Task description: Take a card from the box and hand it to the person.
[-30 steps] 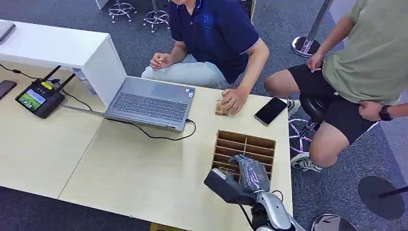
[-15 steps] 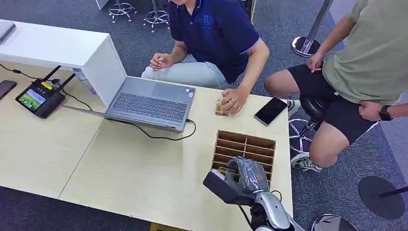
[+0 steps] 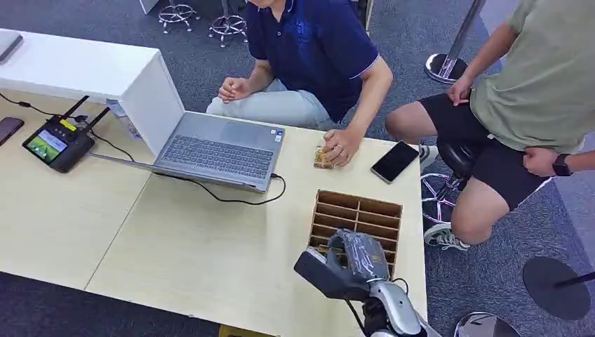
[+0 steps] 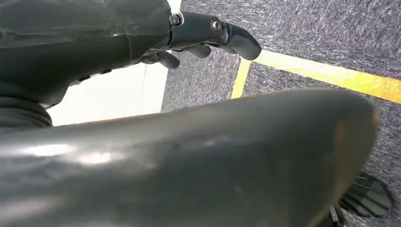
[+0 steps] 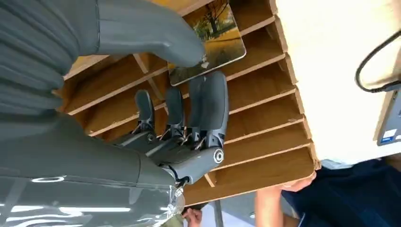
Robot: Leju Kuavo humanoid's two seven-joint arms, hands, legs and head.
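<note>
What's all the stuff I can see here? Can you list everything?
table: one, pale wood, under everything
box: one, brown slotted, table's right end
card: one, autumn-tree picture, standing in the box's slots
laptop: one, grey, open, mid table
cable: one, black, from the laptop
phone: one, black, beyond the box
controller: one, black with screen, left
people: two, one in navy with a hand on the table, one in olive seated right
right robot hand: grey, reaches for the card
left robot hand: dark, over grey carpet
</note>
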